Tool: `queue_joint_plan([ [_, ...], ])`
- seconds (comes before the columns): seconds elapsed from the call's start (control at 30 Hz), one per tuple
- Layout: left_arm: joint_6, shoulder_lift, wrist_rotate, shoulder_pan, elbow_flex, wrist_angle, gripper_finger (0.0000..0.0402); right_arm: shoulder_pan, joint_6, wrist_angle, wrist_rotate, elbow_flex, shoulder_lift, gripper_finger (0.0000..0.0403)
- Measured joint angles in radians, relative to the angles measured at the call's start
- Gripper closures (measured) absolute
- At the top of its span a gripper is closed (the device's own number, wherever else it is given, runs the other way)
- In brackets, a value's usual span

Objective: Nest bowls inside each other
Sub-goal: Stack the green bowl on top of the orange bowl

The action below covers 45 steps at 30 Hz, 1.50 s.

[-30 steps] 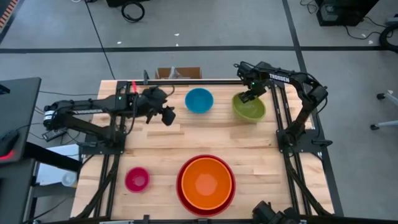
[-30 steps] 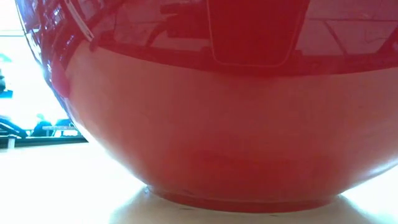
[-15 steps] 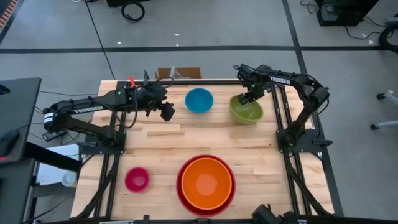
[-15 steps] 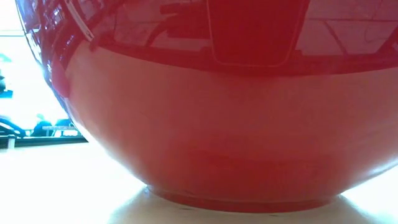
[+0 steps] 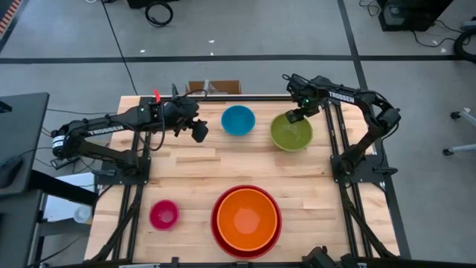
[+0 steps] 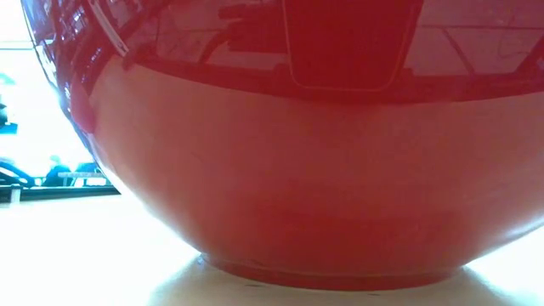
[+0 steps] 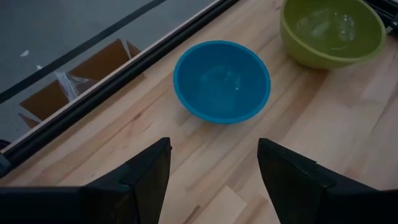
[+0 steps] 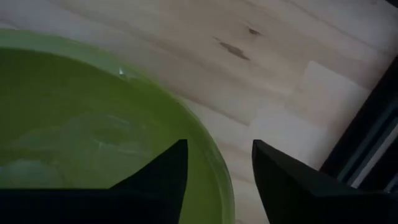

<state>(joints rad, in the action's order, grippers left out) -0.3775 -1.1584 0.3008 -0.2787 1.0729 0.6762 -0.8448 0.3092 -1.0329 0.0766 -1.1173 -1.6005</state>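
Observation:
The blue bowl [image 5: 238,120] and the olive-green bowl [image 5: 291,132] stand on their bases at the table's far side. At the near edge the orange bowl [image 5: 246,218] sits inside the red bowl [image 5: 216,231], whose wall [image 6: 289,170] fills the low view. The magenta-pink bowl [image 5: 163,214] stands near left. My left gripper [image 5: 200,134] hovers open, left of the blue bowl [image 7: 222,82]. My right gripper [image 5: 296,115] is open and points down over the green bowl's far rim [image 8: 217,171], one finger above the inside and one outside, without touching it.
A black rail [image 5: 223,97] runs along the table's far edge, with a cardboard box [image 5: 214,87] behind it. The arms' dark stands [image 5: 126,175] [image 5: 349,167] flank the table's left and right. Bare wood [image 5: 245,160] lies between the far bowls and the near ones.
My left gripper has swung a little toward the table's far edge, beside the blue bowl. The green bowl has shifted slightly toward the table's left under my right gripper, tipping briefly and settling level again.

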Motion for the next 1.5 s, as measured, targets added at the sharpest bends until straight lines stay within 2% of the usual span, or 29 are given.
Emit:
queue_joint_plan([
  [0.17,-0.005,0.0,-0.003,0.0,0.0,0.0,0.0159,-0.002,-0.006,0.074,-0.066,0.043,0.0,0.0219],
  [0.3,-0.05,0.0,-0.004,0.001,0.0,0.0,0.0159,-0.003,0.002,0.116,-0.104,0.093,-0.001,0.0244],
  [0.43,-0.057,0.0,-0.004,0.001,0.0,0.0,0.0159,0.007,0.004,0.122,-0.104,0.135,0.0,0.0296],
  [0.6,-0.074,0.0,-0.021,0.001,0.0,0.0,0.0159,0.044,0.016,0.138,-0.175,0.151,0.043,0.0382],
  [0.7,-0.115,0.0,-0.033,0.001,0.0,0.0,0.0159,0.078,0.066,0.155,-0.148,0.158,0.101,0.0387],
  [0.83,-0.166,0.0,-0.042,0.009,0.0,0.0,0.0159,0.147,0.144,0.149,-0.048,0.158,0.212,0.0389],
  [1.0,-0.197,0.0,-0.046,0.037,0.0,-0.002,0.0159,0.285,0.253,0.128,-0.049,0.158,0.332,0.0389],
  [1.17,-0.256,0.0,-0.046,0.079,0.0,-0.019,0.0159,0.476,0.398,0.13,-0.032,0.158,0.417,0.0389],
  [1.33,-0.313,0.0,-0.063,0.141,0.0,-0.049,0.0159,0.703,0.55,0.17,0.0,0.158,0.447,0.0389],
  [1.5,-0.369,0.0,-0.063,0.214,0.0,-0.096,0.0159,0.899,0.68,0.318,0.049,0.156,0.423,0.0389],
])
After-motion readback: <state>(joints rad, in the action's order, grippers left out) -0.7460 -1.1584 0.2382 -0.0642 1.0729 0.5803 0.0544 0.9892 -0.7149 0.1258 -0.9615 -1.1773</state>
